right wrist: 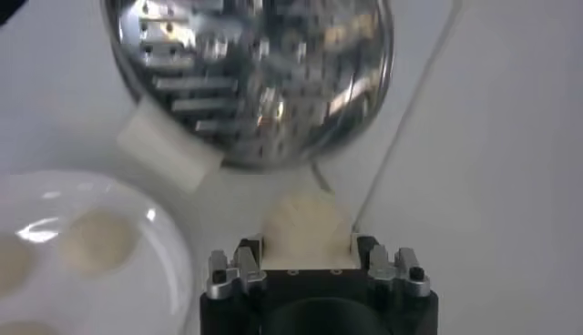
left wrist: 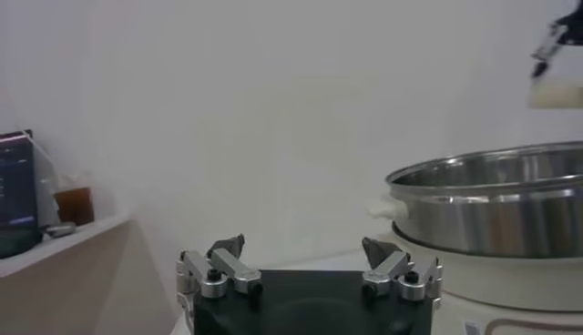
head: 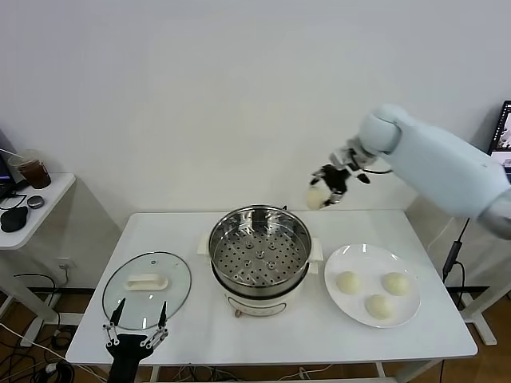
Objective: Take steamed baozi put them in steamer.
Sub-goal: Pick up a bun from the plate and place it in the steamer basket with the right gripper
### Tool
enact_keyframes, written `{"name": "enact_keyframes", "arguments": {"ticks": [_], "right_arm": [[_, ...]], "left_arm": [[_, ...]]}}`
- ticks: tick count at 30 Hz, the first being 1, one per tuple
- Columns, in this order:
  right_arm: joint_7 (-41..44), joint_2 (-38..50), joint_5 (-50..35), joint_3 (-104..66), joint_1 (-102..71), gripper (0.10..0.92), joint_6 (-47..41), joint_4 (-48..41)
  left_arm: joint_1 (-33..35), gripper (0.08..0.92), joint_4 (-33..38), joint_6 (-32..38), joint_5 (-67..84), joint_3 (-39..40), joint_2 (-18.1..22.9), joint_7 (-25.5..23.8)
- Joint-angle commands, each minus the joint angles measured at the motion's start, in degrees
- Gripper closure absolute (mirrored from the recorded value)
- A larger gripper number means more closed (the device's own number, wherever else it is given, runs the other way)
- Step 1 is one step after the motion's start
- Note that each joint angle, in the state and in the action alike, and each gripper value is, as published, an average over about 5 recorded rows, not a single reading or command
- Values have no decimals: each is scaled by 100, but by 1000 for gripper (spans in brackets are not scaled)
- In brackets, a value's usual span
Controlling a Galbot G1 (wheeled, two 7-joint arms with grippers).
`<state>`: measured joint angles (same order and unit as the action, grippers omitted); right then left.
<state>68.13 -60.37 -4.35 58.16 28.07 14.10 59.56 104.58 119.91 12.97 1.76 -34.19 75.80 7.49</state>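
My right gripper (head: 326, 190) is clenched on one steamed baozi (right wrist: 308, 228), held high beyond the steamer (head: 259, 257) to clear its rim. Three baozi wait on the white plate (head: 358, 254). My left gripper (head: 136, 321) idles with jaws released by the glass lid (head: 147, 289).

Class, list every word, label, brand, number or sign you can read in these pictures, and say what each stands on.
No readable text anywhere.
Steamer, lid, plate and baozi: no visible labels.
Screen at the right edge: content too small to read.
Screen in the left wrist view: blurred.
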Motion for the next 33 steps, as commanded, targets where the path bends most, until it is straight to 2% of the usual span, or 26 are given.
{"name": "enact_keyframes", "arguments": {"ticks": [1,9,18,33], "right_arm": [[-48,-1375,-326,751,357,419,1126,-232],[-246,-1955,787,969,-214,414,2140,-716],[-608,-2114,2121,703,-562,406,3125,-1289],[-946,-2246,2808,176,-855,370,3332,-1923]], "left_arm": [[25,177,73,-3,16,-145,43,-9],[43,177,90,-5,38,-260,52,-27],[24,177,52,6,39,-256,117,-24],[-24,177,-8,11,35,-209,131,-38]]}}
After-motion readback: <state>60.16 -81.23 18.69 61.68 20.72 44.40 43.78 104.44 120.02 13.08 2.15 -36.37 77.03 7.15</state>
